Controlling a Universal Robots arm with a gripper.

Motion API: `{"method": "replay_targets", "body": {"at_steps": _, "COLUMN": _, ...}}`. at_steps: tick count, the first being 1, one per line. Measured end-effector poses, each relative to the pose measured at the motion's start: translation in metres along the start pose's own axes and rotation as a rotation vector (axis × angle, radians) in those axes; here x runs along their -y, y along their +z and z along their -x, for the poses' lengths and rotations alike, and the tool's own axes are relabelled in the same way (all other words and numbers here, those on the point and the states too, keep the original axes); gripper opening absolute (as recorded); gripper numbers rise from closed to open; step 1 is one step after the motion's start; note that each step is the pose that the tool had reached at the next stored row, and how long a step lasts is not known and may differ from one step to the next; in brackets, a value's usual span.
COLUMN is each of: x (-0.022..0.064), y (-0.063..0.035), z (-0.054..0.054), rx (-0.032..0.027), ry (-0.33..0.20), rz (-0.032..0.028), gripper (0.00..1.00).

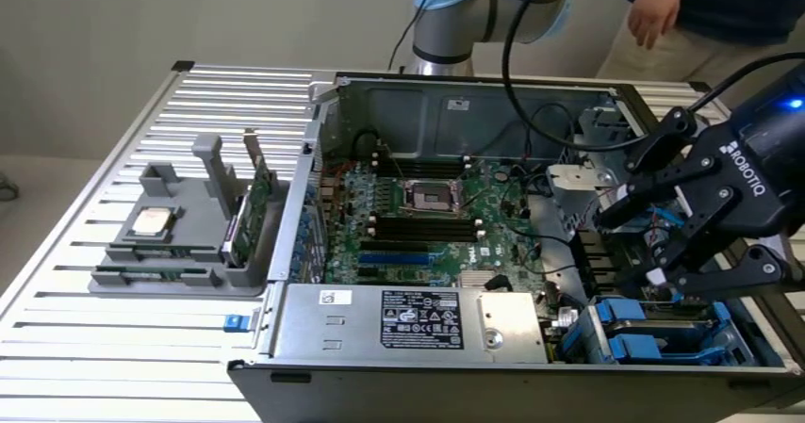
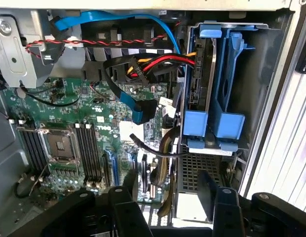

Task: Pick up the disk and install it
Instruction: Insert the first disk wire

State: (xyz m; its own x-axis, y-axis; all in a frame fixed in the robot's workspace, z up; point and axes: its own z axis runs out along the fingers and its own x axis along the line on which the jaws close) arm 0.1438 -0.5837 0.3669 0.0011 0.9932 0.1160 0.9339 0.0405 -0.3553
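The disk [image 2: 198,74] stands edge-on in the blue plastic carrier [image 2: 212,123] inside the drive bay of the open computer case [image 1: 377,93]; its label is hidden. In the exterior view that blue carrier [image 1: 654,333] sits in the case's near corner on the exterior view's right. My gripper [image 1: 639,249] hangs just above this bay, open, with nothing between its fingers. The two black fingers [image 2: 127,197] frame the bay's grille, a short way from the carrier's blue tabs.
Loose black, red and blue cables [image 2: 143,106] lie between the motherboard [image 1: 428,220] and the bay. A power supply [image 1: 416,319] fills the case front. A grey holder [image 1: 188,235] with a CPU chip [image 1: 153,221] and a green card [image 1: 258,206] stands at the exterior view's left. A person's hand [image 1: 654,13] is at the back.
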Motion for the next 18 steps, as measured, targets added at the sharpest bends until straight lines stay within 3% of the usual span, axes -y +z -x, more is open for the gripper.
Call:
{"method": "replay_targets", "body": {"at_steps": 3, "x": 0.0001, "y": 0.0001, "z": -0.001, "rx": -0.0073, "ry": -0.009, "rz": 0.0276, "gripper": 0.6}}
{"method": "replay_targets", "body": {"at_steps": 5, "x": 0.0005, "y": 0.0002, "z": -0.001, "rx": -0.0088, "ry": -0.013, "rz": 0.0508, "gripper": 0.6}}
{"method": "replay_targets", "body": {"at_steps": 13, "x": 0.0089, "y": 0.0035, "z": -0.002, "rx": -0.0046, "ry": -0.027, "rz": 0.161, "gripper": 0.6}}
{"method": "replay_targets", "body": {"at_steps": 15, "x": 0.0129, "y": 0.005, "z": -0.002, "rx": -0.0038, "ry": -0.028, "rz": 0.1768, "gripper": 0.6}}
{"method": "replay_targets", "body": {"at_steps": 18, "x": 0.0132, "y": 0.0052, "z": -0.002, "rx": -0.0038, "ry": -0.029, "rz": 0.1784, "gripper": 0.6}}
